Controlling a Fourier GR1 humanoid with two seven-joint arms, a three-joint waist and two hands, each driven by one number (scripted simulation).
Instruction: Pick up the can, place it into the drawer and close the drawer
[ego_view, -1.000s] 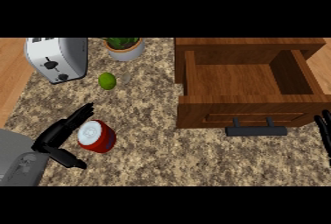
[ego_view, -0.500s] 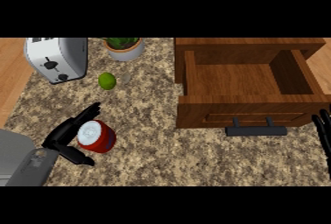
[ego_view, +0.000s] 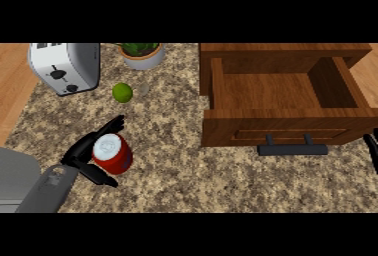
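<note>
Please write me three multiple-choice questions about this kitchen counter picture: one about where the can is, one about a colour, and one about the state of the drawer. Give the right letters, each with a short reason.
1. Where is the can?
A) inside the drawer
B) on the counter, between the fingers and thumb of the left hand
C) on a shelf

2. What colour is the can's side?
A) green
B) blue
C) red

3. In what state is the drawer?
A) shut
B) open, with nothing seen inside
C) open, with the can inside

Answers:
1 B: the can stands on the counter within the left hand.
2 C: its side is red under a white top.
3 B: the drawer's bare wooden floor shows.
</note>
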